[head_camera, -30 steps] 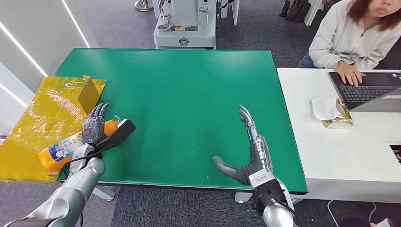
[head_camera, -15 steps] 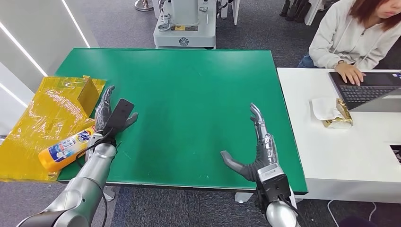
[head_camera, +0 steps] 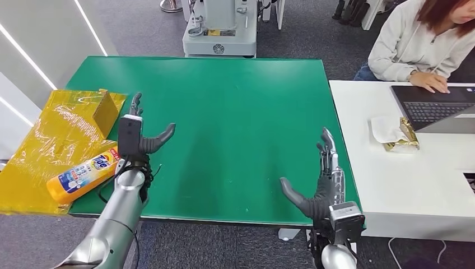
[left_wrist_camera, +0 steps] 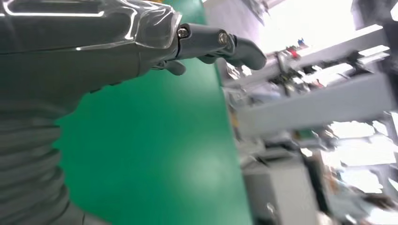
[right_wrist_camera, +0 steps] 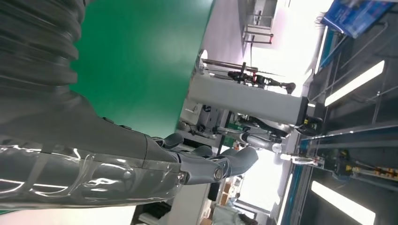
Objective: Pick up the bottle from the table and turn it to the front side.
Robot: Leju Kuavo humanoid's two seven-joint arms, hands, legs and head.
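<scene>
The bottle (head_camera: 83, 175), labelled "Tide", was laid on yellow plastic (head_camera: 42, 151); the left hand (head_camera: 136, 134) and right hand (head_camera: 322, 185) were spread, holding nothing.

Grey carpet floor (head_camera: 140, 28), white desk (head_camera: 392, 185), green table (head_camera: 224, 95)

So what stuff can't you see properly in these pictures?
- The orange plastic detergent bottle in the head view: its cap end is hidden behind the left robot hand, and the small label print is too tiny to read.
- The left wrist view: the room beyond the green table is blurred.
- The open black laptop in the head view: cut off by the picture's right edge.
</scene>
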